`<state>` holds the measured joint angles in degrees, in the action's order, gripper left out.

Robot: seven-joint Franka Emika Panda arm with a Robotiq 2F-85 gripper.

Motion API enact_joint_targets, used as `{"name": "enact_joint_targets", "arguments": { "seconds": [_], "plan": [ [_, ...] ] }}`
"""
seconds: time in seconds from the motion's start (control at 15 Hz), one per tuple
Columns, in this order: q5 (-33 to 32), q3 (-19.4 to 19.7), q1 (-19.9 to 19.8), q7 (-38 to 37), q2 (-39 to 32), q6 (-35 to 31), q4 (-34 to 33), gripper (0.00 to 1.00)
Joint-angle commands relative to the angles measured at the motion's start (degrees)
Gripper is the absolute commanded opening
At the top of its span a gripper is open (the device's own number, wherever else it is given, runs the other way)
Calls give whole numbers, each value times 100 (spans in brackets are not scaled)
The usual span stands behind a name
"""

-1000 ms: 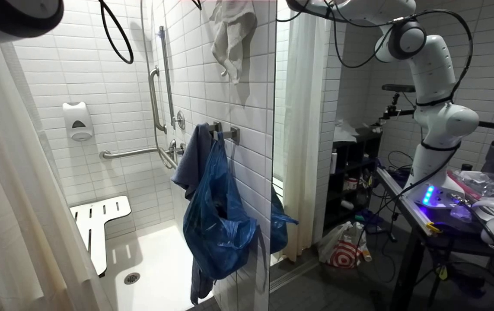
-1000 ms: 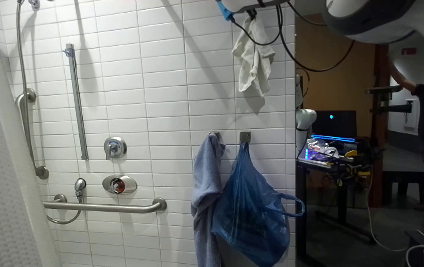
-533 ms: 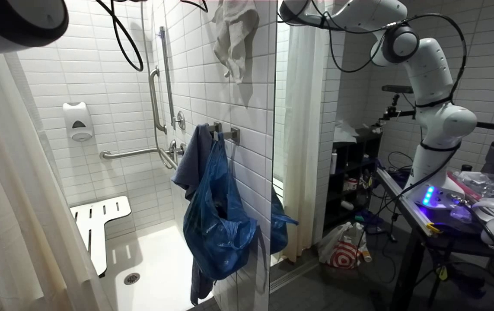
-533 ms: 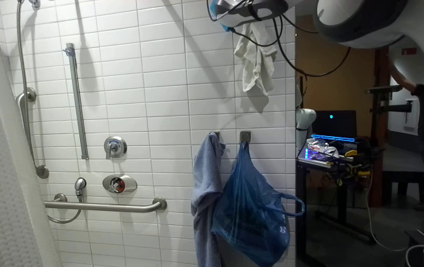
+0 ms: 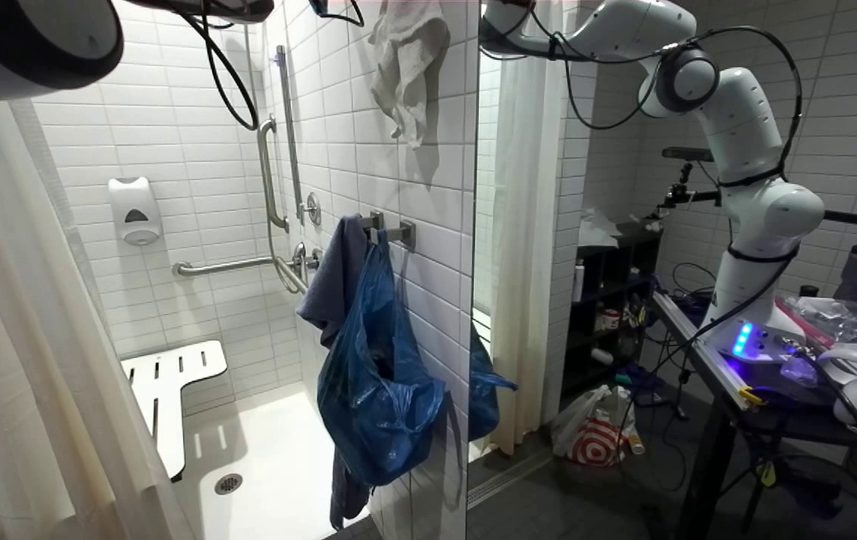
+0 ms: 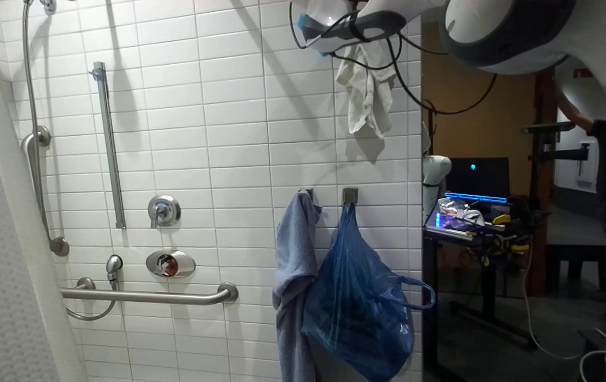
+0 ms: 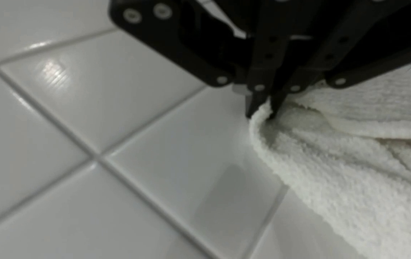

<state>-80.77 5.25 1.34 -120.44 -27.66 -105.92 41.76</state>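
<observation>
at the top of your wrist view, your gripper (image 7: 262, 112) has its two fingers clenched together, pinching an edge of the white cloth (image 7: 338, 176). from that pinch the fabric spreads toward the right in thick folds, just beside the white tiled wall (image 7: 83, 212); whether it touches the tiles, you cannot tell.

in an exterior view, your arm (image 6: 509, 37) reaches in along the top from the right, a black cable (image 6: 451, 113) looping below it. you see the cloth dangling in front of the wall, its upper part covered by the end of the arm, which also hides the fingers. beneath the cloth and apart from it, a grey-blue towel (image 6: 296, 265) hangs at the left and a blue plastic bag (image 6: 356, 313) at the right, each on its own wall hook (image 6: 350, 195). farther left you have a round shower valve (image 6: 164, 211) and, lower down, a metal grab bar (image 6: 149, 295).

in an exterior view, you find the cloth cut off at the upper edge, above the bag. a pale curtain (image 5: 31, 322) falls on the near left. at the far side you see a soap dispenser (image 5: 136, 211) and, below that, a white shower seat (image 5: 169, 367). at the right, as if reflected, your arm appears again, standing on a cluttered table (image 5: 704, 356).
</observation>
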Motion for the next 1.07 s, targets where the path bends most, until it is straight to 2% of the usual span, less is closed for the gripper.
{"name": "enact_joint_targets", "arguments": {
  "seconds": [0.0, 0.67, 1.0],
  "plan": [
    [-95, 55, -148, -349, -169, -375, 0, 1],
    [-487, 28, 43, -141, -454, -678, -641, 1],
    [-704, 21, 110, -106, -626, -1392, -1020, 1]
  ]
}}
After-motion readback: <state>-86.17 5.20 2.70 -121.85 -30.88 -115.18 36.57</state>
